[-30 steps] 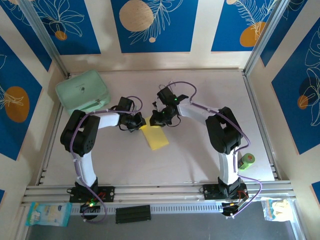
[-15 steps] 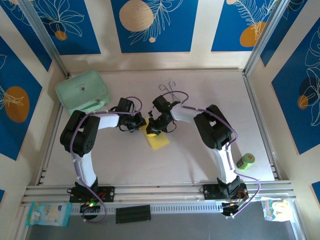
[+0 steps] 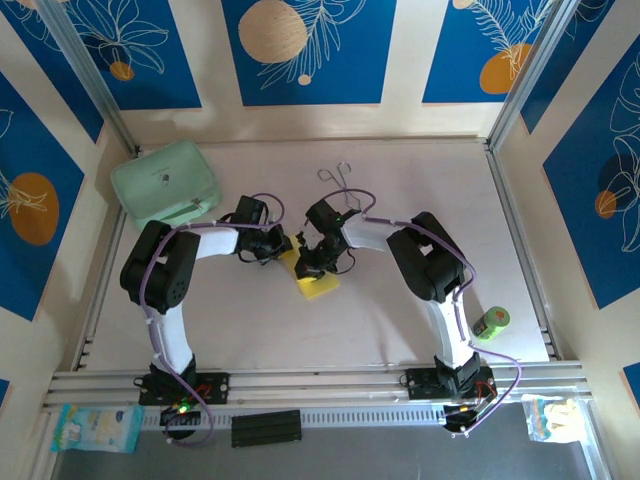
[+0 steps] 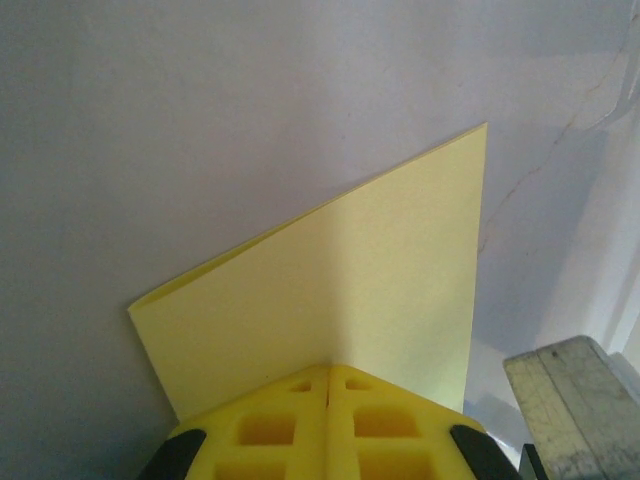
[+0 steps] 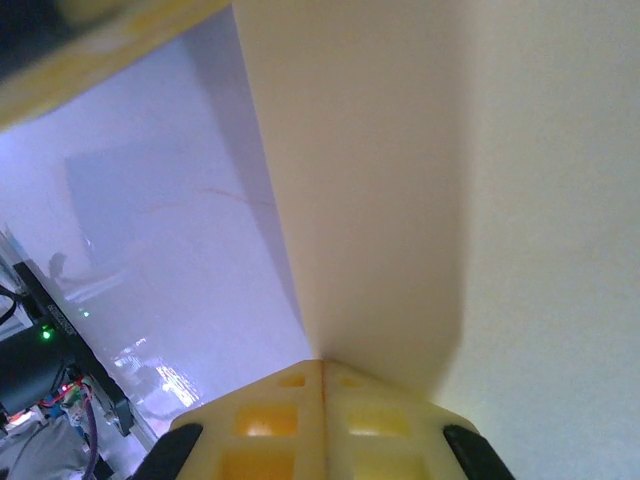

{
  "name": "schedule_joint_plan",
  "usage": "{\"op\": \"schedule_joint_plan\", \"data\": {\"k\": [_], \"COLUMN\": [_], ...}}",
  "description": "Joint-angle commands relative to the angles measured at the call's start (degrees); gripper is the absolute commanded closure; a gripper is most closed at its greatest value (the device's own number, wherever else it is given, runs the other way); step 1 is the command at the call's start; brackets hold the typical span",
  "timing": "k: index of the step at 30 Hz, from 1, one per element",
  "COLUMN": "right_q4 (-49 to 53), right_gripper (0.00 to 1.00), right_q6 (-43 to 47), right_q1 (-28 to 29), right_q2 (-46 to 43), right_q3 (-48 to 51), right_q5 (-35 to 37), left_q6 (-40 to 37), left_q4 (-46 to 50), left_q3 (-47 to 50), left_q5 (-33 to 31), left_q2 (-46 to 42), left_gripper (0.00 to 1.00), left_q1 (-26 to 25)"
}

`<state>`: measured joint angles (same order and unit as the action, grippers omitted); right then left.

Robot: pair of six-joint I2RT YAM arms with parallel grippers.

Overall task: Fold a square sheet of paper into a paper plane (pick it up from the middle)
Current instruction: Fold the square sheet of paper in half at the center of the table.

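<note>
Two grippers, one item | square sheet of paper [image 3: 321, 285]: yellow, folded, on table [image 3: 420, 300] near centre | left gripper [image 4: 328, 372]: clenched on the sheet's 10 o'clock end | right gripper [image 5: 322, 368]: clenched on the sheet from 12 o'clock | sheet's upper end partly hidden beneath both | mint-green case [image 3: 165, 183] at 10 o'clock of the sheet.

The folded square sheet of paper [image 3: 320, 284] is plain pale yellow, unpatterned, on a pale off-white table [image 3: 400, 310]. The left gripper [image 4: 328, 400] and right gripper [image 5: 322, 400] have brighter yellow fingers with black trim. The left arm [image 3: 160, 270] and right arm [image 3: 435, 265] are black and white, with purple cables [image 3: 205, 227]. At upper left is a mint-green case [image 3: 165, 183], and at lower right a small green roll [image 3: 493, 321]. The walls [image 3: 300, 50] carry deep blue panels with white leaf outlines and orange and tan discs, between cream stripes.
</note>
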<state>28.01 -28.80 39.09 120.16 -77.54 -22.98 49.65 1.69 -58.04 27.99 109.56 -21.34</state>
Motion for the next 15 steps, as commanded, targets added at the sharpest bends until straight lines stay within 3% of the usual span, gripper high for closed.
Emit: {"op": "schedule_joint_plan", "data": {"k": [1,10,15], "right_q4": [5.1,4.8,1.4], "right_gripper": [0.95,0.95,0.94], "right_q6": [1.8,2.3,-0.5], "right_q1": [1.4,2.1,-0.2], "right_q2": [-2.5,-7.9,-13.6], "right_q3": [3.9,10.7,10.7], "right_q5": [-1.5,-2.4,-0.2], "left_q6": [-0.8,-3.5,-9.9], "left_q4": [6.0,7.2,8.2], "left_q3": [1.4,0.0,-3.4], "left_q5": [-5.7,-5.4,-1.9], "left_q2": [2.4,2.8,3.6], "left_gripper": [1.0,1.0,0.99], "left_q1": [0.7,1.0,0.9]}}
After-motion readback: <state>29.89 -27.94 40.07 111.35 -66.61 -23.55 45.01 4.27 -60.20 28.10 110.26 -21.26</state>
